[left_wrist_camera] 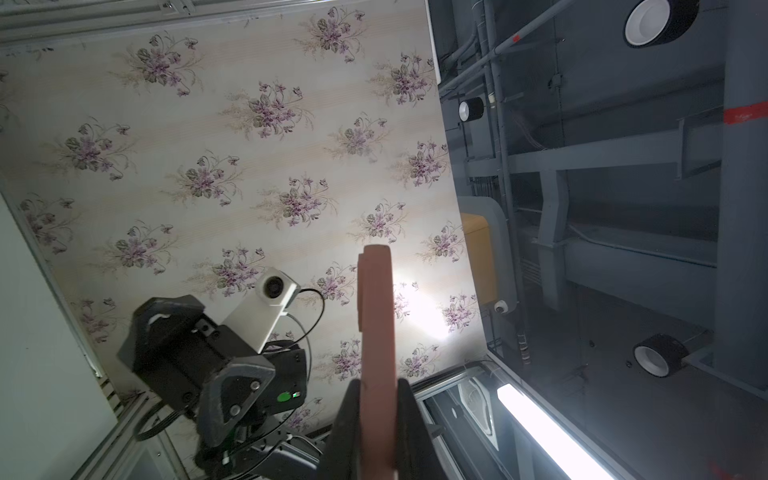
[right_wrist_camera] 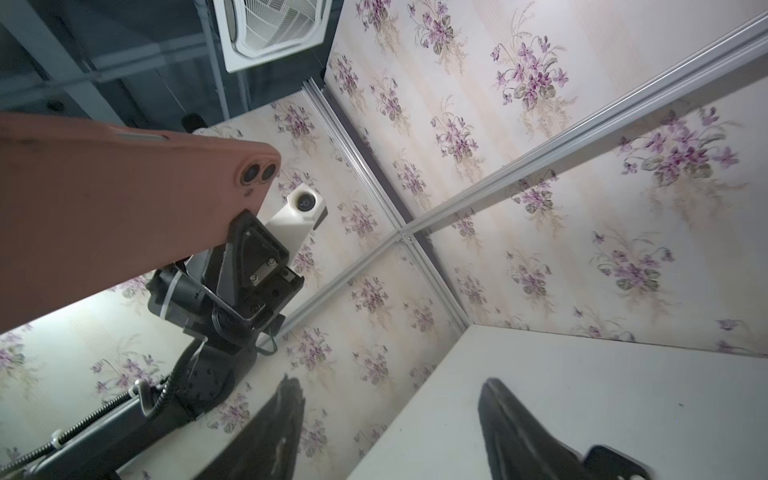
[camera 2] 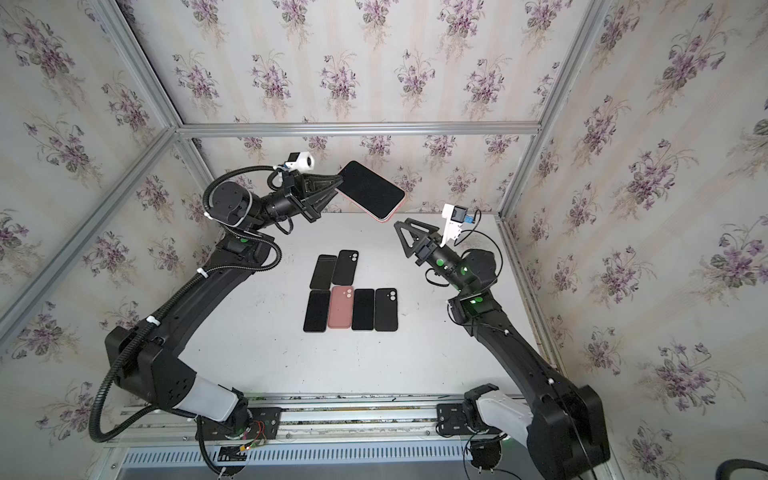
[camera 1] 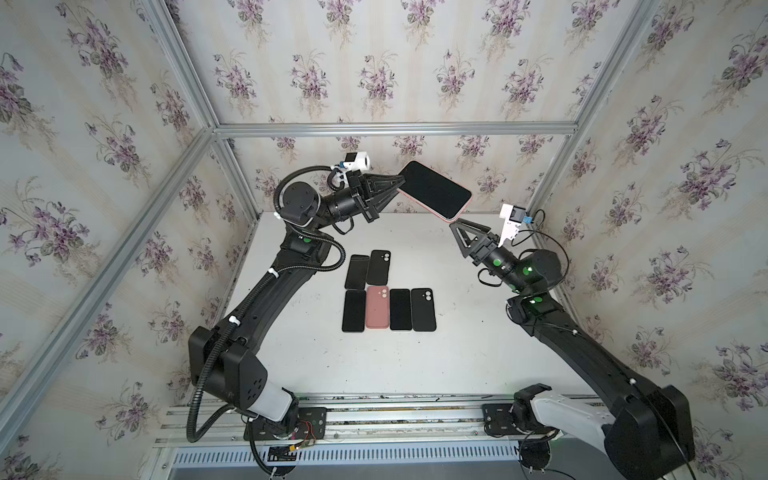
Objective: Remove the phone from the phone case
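The phone, black screen up, sits in a pink phone case and hangs tilted high above the table. My left gripper is shut on its far-left short end. In the left wrist view both jaws of that gripper press on the pink case. The right wrist view shows the case's back with its two lenses beside the left gripper. My right gripper is open and empty, just under the phone's near-right corner, not touching it.
On the white table below lie several black phones and black cases in two rows, with a loose pink case among them. Flowered walls on aluminium framing close in the back and both sides.
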`<state>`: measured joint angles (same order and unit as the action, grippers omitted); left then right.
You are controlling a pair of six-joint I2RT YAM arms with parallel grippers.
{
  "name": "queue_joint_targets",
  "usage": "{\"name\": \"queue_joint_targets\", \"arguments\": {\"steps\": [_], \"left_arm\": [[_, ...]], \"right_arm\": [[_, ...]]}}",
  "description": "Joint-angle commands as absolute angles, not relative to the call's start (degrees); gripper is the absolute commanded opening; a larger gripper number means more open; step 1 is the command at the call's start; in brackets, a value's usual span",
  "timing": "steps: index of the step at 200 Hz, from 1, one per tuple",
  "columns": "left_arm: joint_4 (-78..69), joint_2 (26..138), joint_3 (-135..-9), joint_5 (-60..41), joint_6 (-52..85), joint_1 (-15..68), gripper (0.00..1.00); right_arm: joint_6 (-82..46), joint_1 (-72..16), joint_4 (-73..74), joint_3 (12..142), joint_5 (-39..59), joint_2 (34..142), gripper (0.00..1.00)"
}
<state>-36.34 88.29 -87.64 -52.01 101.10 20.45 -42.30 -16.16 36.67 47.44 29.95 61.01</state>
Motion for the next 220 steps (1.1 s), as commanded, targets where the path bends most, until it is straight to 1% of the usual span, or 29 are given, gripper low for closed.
{"name": "queue_joint_targets", "arguments": {"steps": [1,17,23,30,45,62,84,109,141,220], "left_arm": [[-24.71,87.34,-92.61,-57.51,84.45,19.69,0.00],[-8.19,87.53,-99.37,-60.57,67.59,19.69,0.00],[-3.20,87.54,-101.22,-60.88,63.67,19.54,0.00],[-1.52,87.39,-101.61,-60.69,62.34,19.23,0.00],[-1.70,86.76,-100.26,-59.43,63.10,18.47,0.00],[-3.30,86.92,-99.45,-59.06,64.80,18.46,0.00],[-10.71,86.73,-96.65,-58.72,70.25,18.37,0.00],[-17.15,87.06,-93.71,-58.15,74.98,18.28,0.00],[-22.15,87.78,-93.24,-58.18,78.90,18.26,0.00],[-24.75,88.64,-92.77,-58.39,80.92,18.28,0.00]], "right_arm": [[-24.92,-15.82,12.12,53.43,33.76,56.82,0.71],[-16.37,-15.74,3.02,57.04,35.73,54.99,0.71],[-14.57,-15.73,1.47,57.80,36.72,54.51,0.72],[-13.79,-15.73,1.17,58.34,38.42,54.02,0.72],[-16.53,-15.78,4.85,58.26,42.51,53.87,0.72],[-24.73,-15.82,15.73,56.20,46.46,54.51,0.72],[-33.97,-15.82,28.76,53.95,47.15,55.99,0.71],[-40.94,-16.08,38.17,53.53,47.73,58.51,0.71],[-44.37,-16.33,41.92,53.30,47.93,60.60,0.70],[-46.14,-17.46,45.05,53.37,46.76,64.07,0.70]]}}
